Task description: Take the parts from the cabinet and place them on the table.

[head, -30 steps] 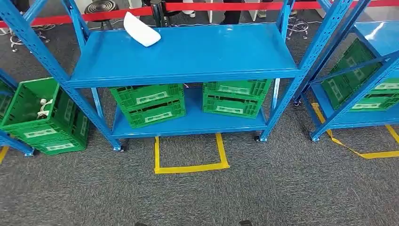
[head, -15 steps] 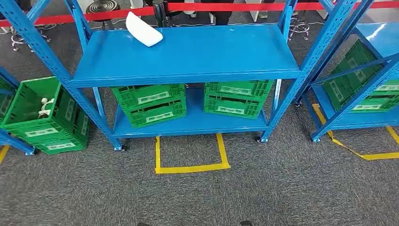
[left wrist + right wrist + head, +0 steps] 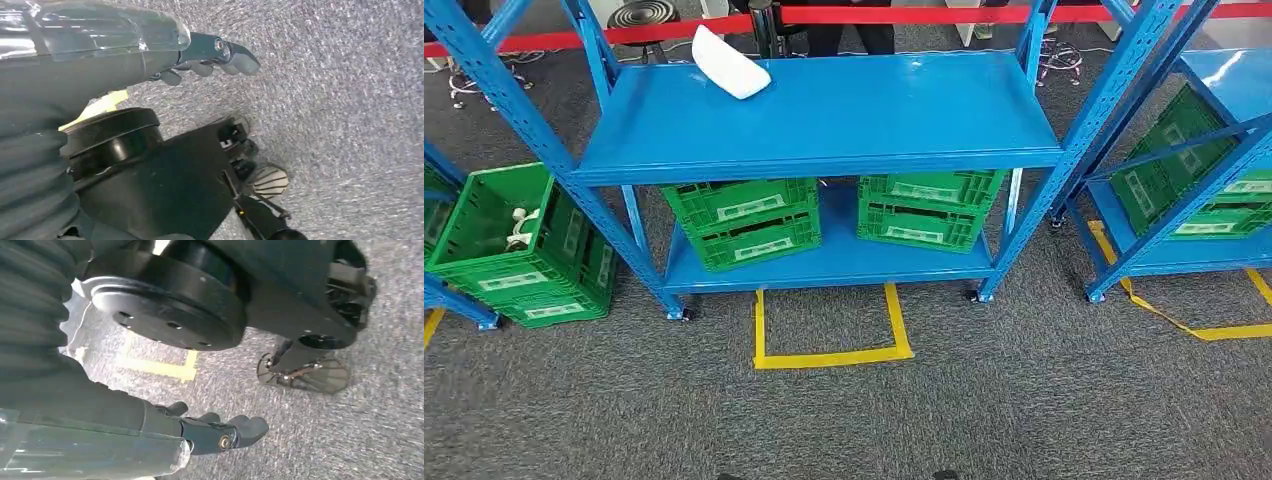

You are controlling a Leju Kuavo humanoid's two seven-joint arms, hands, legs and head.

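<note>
Left hand [image 3: 210,60] hangs by the leg over the carpet [image 3: 350,100], fingers loosely apart, holding nothing. White part [image 3: 729,63] lies on the top shelf [image 3: 844,110], back-left corner, long axis slanting from back-left to front-right, well ahead of and above both hands. It sits left of centre, so the left arm looks nearer. Right hand [image 3: 220,432] also hangs, released and empty.

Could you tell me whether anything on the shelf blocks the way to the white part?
Nothing visible does: the white curved plastic part lies alone at the back left of the blue metal shelf. Both hands, left and right, hang over grey carpet.
</note>
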